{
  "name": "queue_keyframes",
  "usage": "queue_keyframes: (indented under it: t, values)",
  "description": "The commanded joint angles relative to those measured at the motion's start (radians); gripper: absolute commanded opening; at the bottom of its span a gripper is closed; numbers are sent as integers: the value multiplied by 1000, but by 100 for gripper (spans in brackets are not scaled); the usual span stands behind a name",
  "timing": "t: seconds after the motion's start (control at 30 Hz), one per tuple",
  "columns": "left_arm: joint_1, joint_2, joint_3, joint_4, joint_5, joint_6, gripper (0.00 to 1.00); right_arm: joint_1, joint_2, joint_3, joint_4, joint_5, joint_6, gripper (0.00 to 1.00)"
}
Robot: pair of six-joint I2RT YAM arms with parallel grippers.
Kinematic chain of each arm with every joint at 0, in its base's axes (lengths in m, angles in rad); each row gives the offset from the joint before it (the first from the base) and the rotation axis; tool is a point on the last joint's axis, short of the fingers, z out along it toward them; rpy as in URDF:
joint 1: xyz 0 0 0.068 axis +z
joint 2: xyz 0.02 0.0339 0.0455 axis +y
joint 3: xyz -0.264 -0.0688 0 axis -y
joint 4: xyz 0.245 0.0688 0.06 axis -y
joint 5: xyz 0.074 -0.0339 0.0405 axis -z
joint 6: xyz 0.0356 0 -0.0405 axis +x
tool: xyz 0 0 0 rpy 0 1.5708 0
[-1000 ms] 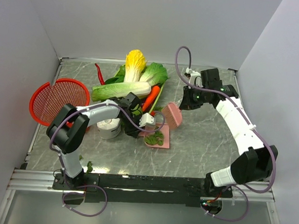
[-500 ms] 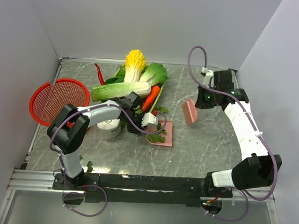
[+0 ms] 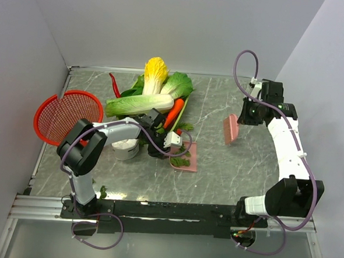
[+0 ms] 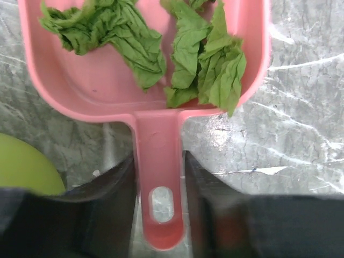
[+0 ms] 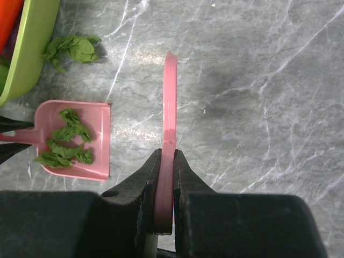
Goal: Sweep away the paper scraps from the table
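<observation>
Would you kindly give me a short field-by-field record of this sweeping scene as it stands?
left gripper: shut on dustpan handle
right gripper: shut on brush, held away from the dustpan
in dustpan: crumpled green scraps
loose scrap: on table, beside green tray
task: unfinished

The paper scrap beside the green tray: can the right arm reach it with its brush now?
Probably yes. Only bare table lies between the brush and the scrap; the dustpan sits off that path.
</observation>
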Motion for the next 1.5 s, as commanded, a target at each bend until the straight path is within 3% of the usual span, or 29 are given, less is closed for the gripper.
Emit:
queue_keyframes:
  t: [0.0, 0.17, 0.37, 0.53, 0.83, 1.1, 1.33, 1.47]
  values:
    - [-2, 12, 35, -21, 51, 23, 33, -6, -43, -11, 18, -17, 17, 0]
    - [-1, -9, 29, -26, 67, 20, 15, -12, -65, -51, 50, -18, 17, 0]
    - [-1, -57, 20, 65, 135, -58, 7, -30, -51, -58, 55, -5, 11, 0]
    - [12, -81, 135, 15, 160, -77, 1, -39, -31, -21, 72, 0, 16, 0]
    - [29, -133, 300, -87, 141, -114, 1, -43, -19, -15, 87, -14, 13, 0]
    - [154, -193, 389, -189, 192, -232, 1, -41, 0, 2, 89, -29, 17, 0]
    - [262, -326, 388, -216, 157, -336, 1, -43, 27, 4, 98, -61, 42, 0]
    - [324, -406, 304, -177, 77, -342, 1, -41, 55, 5, 103, -84, 56, 0]
